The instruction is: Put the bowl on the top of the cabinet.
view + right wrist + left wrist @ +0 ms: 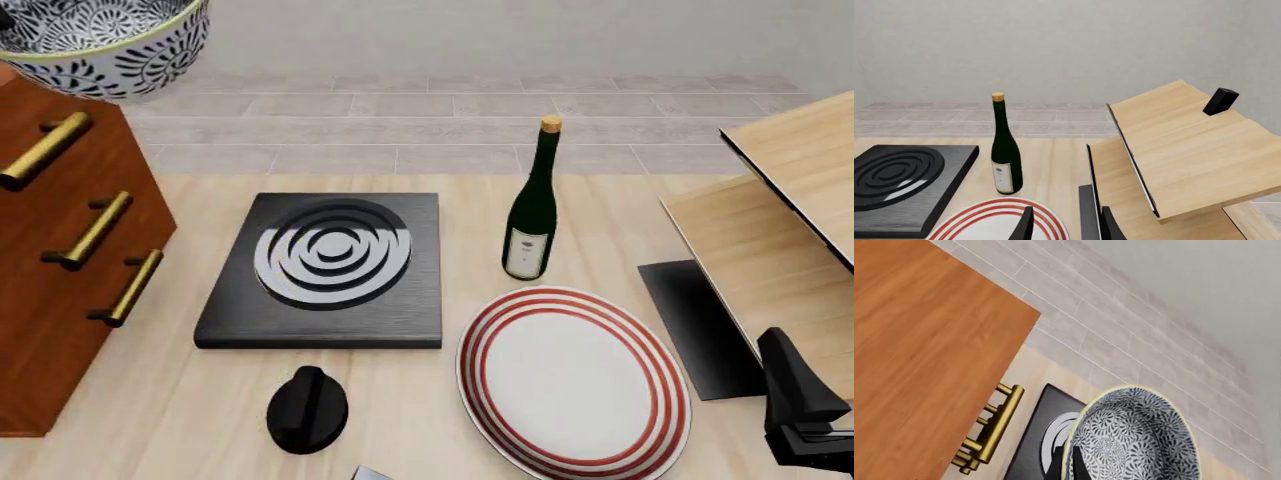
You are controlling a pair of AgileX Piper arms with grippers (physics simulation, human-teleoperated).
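Bowl held up beside the cabinet, placement not yet made.

The cabinet (60, 240) fills the left edge of the front view; the bowl (100, 40) sits at the upper left corner, not yet over its top. In the left wrist view the left gripper (1069, 465) pinches the bowl's rim. I judge moving over the top, lowering and release come next. The right gripper (1066, 225), lower right, stands spread and empty.

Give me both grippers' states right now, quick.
Left gripper: shut on the bowl, pinching its rim, beside the cabinet.
Right gripper: open, holding nothing, low beside the striped plate.
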